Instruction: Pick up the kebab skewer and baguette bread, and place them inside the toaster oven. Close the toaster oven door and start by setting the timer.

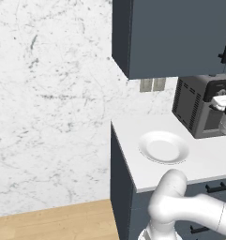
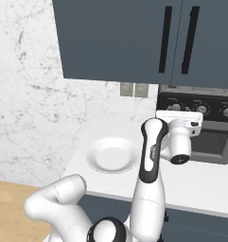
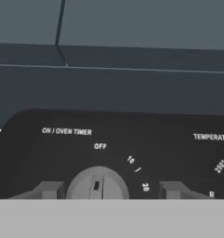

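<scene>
The claw [image 3: 103,189] sits right up at the toaster oven [image 2: 200,124], its two fingertips [image 3: 47,190] standing apart on either side of the grey timer knob [image 3: 97,184]. Neither tip clearly touches the knob, so whether it is gripped I cannot tell. The knob's mark points up toward OFF. The oven stands at the back of the white counter [image 1: 206,161], its door [image 2: 205,144] shut. A white plate [image 1: 163,147] lies bare near it. The knob's lower half is cut off, and the temperature dial is barely visible.
</scene>
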